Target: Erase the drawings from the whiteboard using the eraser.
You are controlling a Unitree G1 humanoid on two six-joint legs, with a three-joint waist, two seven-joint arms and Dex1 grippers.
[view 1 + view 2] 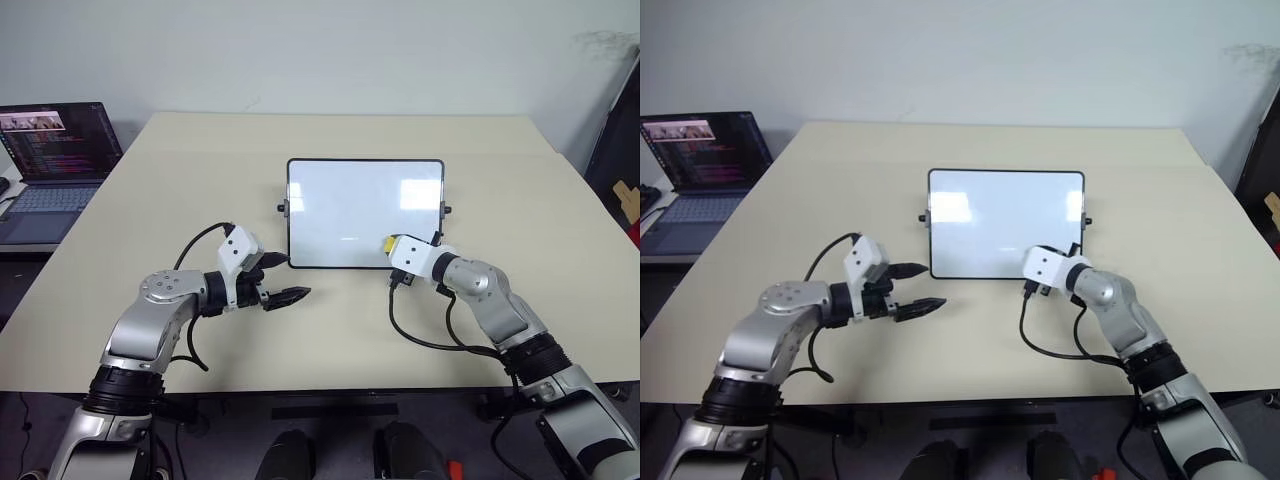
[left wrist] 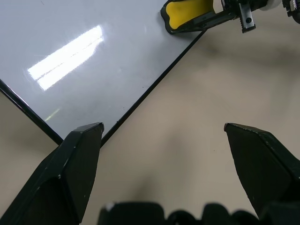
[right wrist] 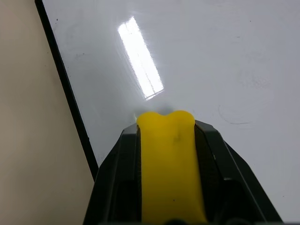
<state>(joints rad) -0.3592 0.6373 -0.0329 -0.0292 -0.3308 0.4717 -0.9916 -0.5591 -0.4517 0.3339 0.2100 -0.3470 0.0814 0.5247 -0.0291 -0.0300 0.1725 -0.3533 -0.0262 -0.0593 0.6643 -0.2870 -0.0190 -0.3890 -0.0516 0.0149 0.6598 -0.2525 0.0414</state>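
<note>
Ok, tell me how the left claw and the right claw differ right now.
The left claw stands open and empty, while the right claw is shut on the eraser. The left claw hangs beside the whiteboard near its lower left corner; the right claw is at the lower right corner. Both have black fingers.

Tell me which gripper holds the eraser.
The right gripper: shut on the yellow eraser at the whiteboard's near right corner. The left gripper is open and empty.
</note>
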